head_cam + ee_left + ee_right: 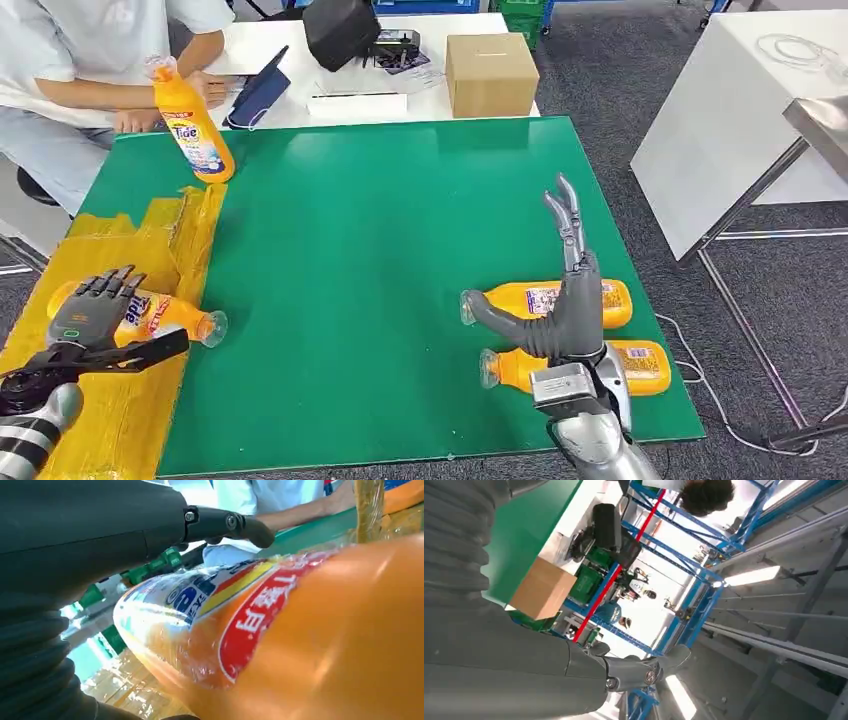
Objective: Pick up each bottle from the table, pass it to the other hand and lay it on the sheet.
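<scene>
An orange Tide bottle [160, 316] lies on its side on the yellow sheet [120, 420] at the table's left. My left hand [95, 305] is over its base end, fingers draped on it. In the left wrist view the bottle [300, 630] is very close and the thumb [225, 522] stands off it with a gap. Two more orange bottles [540, 298] [640, 366] lie side by side on the green table [380, 220] at the right. My right hand [572, 300] hovers above them, fingers straight, thumb out, holding nothing. A fourth bottle [193, 125] stands at the far left.
A person in a white shirt [90, 50] sits behind the far left corner, a hand [205, 88] beside the standing bottle. A cardboard box [490, 70], a black bag [340, 30] and a notebook [260, 95] lie behind. A white table [740, 120] stands to the right.
</scene>
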